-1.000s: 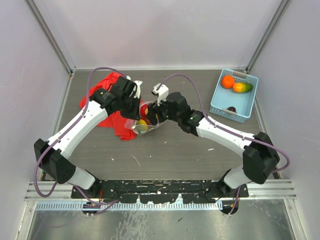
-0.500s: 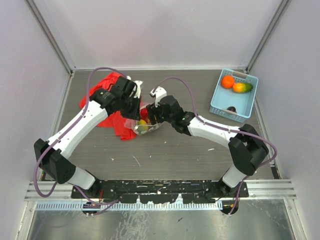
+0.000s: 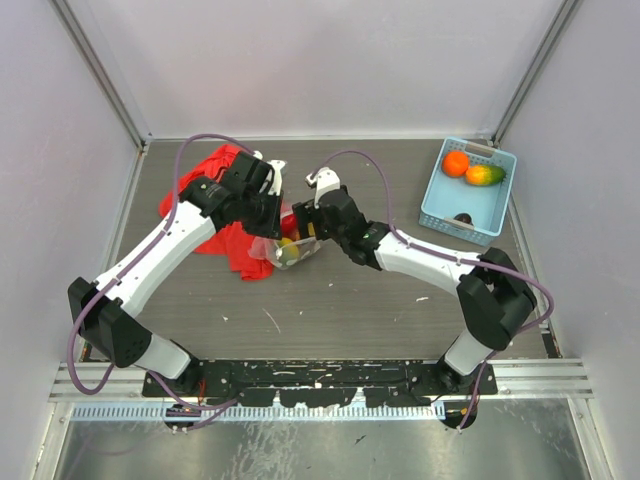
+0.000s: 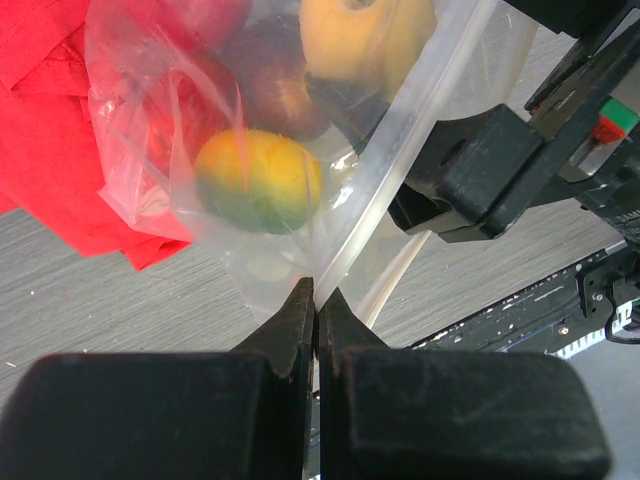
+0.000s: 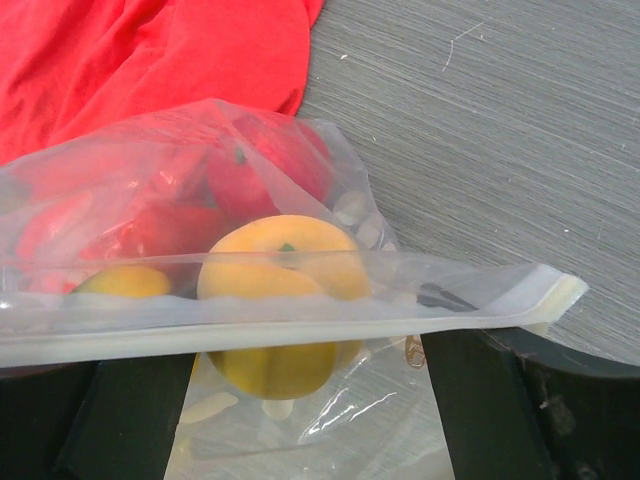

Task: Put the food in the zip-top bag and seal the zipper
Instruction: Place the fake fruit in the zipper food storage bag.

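Observation:
The clear zip-top bag (image 3: 286,252) sits lifted between my two grippers, beside the red cloth. In the left wrist view it holds a yellow fruit (image 4: 365,40), an orange-green fruit (image 4: 258,180) and a dark purple one (image 4: 275,90). My left gripper (image 4: 315,292) is shut on the bag's edge at the end of the zipper (image 4: 400,140). My right gripper (image 5: 300,400) is open, its fingers (image 5: 480,400) wide apart under the zipper strip (image 5: 300,325), which runs across both. A yellow fruit (image 5: 280,265) and a red one (image 5: 265,170) show through the plastic.
The red cloth (image 3: 215,170) lies at the back left, partly under the bag. A light blue basket (image 3: 467,190) at the back right holds an orange fruit (image 3: 456,163), a yellow-green one (image 3: 484,175) and a small dark one (image 3: 463,218).
My right arm has moved left, bringing its gripper closer against the bag. The left gripper has kept its hold and barely moved.

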You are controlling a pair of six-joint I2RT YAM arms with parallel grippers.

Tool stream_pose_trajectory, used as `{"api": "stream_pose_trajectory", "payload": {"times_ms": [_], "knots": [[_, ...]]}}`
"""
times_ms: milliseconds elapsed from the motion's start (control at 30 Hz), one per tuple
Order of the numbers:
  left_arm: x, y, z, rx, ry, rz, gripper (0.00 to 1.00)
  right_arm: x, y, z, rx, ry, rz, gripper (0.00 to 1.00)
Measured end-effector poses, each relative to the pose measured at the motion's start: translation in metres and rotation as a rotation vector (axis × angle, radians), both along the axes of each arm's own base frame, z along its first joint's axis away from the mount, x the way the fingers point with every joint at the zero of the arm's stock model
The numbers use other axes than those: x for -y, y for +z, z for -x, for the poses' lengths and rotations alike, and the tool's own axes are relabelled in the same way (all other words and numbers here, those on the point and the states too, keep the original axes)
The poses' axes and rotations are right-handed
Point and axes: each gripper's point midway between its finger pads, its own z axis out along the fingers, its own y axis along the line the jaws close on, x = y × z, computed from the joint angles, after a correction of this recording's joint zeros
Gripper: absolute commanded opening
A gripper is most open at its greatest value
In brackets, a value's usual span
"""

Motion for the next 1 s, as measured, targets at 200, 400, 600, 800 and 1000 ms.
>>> {"api": "stream_pose_trajectory", "payload": {"times_ms": [200,400,600,800,1000], "knots": [[0.000,0.000,0.000,-0.001,-0.002,0.002,0.00,0.005,0.011,0.004,-0.002,-0.018,-0.018,0.95],[0.000,0.000,0.000,-0.002,-0.001,0.002,0.00,0.004,0.042,0.013,0.015,0.013,-0.080,0.96],[0.000,0.000,0.000,-0.002,-0.001,0.002,0.00,0.013,0.067,0.020,0.018,-0.025,-0.129,0.90],[0.000,0.000,0.000,-0.002,-0.001,0.002,0.00,0.037,0.077,0.028,-0.006,-0.134,-0.149,0.78],[0.000,0.000,0.000,-0.003,-0.001,0.002,0.00,0.050,0.060,0.032,-0.071,-0.224,-0.142,0.64]]}}
